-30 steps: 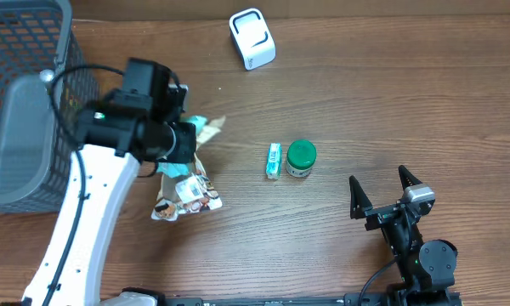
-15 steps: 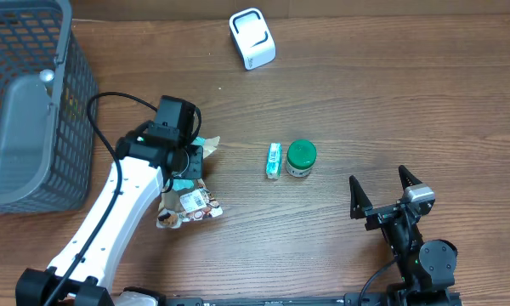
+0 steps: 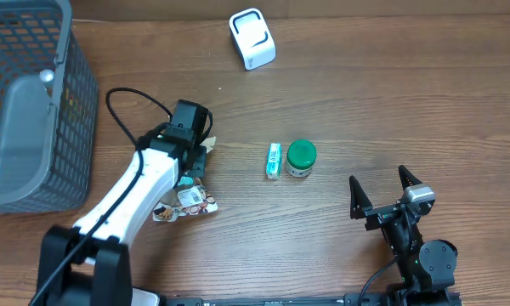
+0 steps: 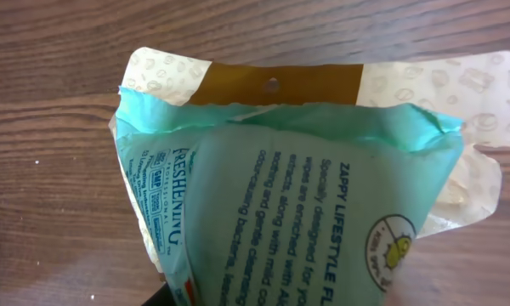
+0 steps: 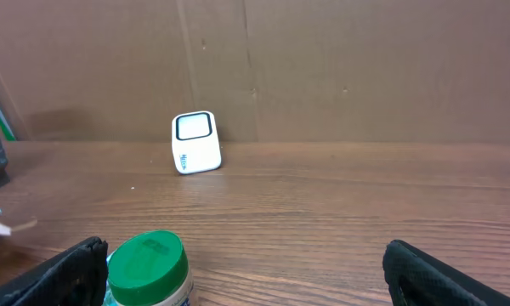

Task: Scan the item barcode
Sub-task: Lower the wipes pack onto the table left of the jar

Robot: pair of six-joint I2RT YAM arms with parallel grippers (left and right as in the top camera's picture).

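Tabletop [image 3: 365, 93]; left arm [image 3: 136, 187] low over packet [image 4: 306, 195]

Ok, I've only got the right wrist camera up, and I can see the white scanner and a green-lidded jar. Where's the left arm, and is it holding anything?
Observer: The left gripper is well to the left of your jar, closed on a teal wipes pouch.
Operator: Anything else near that pouch?
Observer: A cream packet with a brown header strip shows behind it. I can't tell whether it's gripped too.
Operator: And what's next to my jar?
Observer: A small teal box lies beside it, on the side toward the left arm.
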